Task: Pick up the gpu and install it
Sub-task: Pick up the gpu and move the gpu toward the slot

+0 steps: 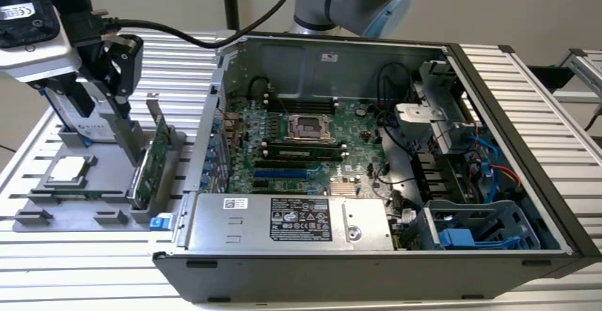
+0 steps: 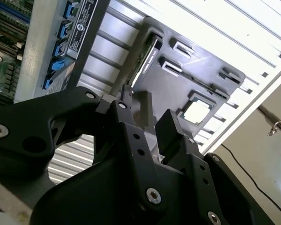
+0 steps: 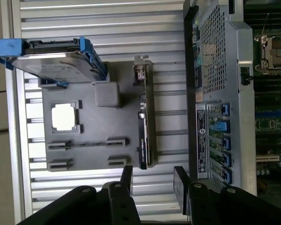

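The gpu (image 1: pixel 151 161) stands on edge in a slot of the grey holder tray (image 1: pixel 94 205), to the exterior view's left of the open computer case (image 1: pixel 512 124). It is a thin green card with a silver bracket at its far end. In the first wrist view the gpu (image 3: pixel 144 123) shows edge-on, and in the second wrist view the gpu (image 2: pixel 148 61) lies past the fingers. My gripper (image 1: pixel 118 131) hangs over the tray, close beside the card. The gripper (image 3: pixel 153 180) is open with nothing between its fingers, as the gripper (image 2: pixel 154 112) also shows.
A silver hard drive (image 3: pixel 51 58) in a blue frame and a square processor chip (image 3: pixel 64 116) sit in the same tray. Inside the case lie the motherboard (image 1: pixel 301 142), a power supply (image 1: pixel 292 223) and blue drive cages (image 1: pixel 470 233). The case wall (image 3: pixel 215 89) stands close to the card.
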Controlling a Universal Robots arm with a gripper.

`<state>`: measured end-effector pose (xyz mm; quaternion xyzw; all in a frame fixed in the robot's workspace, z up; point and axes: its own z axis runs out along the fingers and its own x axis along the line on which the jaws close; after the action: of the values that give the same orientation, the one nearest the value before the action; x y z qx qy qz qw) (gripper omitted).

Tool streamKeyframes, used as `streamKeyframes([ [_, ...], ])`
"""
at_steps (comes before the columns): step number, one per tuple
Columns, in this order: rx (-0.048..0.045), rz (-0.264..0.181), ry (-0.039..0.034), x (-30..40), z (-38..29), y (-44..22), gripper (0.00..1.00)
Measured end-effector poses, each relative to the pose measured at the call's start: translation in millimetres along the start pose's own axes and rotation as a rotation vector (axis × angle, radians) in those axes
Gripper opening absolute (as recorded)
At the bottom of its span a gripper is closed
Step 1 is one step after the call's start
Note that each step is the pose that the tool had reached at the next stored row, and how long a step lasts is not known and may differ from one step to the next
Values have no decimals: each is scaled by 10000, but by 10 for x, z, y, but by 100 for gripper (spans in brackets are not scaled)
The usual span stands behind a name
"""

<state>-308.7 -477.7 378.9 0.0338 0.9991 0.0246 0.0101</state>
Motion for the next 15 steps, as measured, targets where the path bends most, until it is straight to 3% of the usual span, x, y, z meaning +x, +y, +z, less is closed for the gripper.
streamKeyframes([
  [15,0,-1,0,10,120,-6,100],
])
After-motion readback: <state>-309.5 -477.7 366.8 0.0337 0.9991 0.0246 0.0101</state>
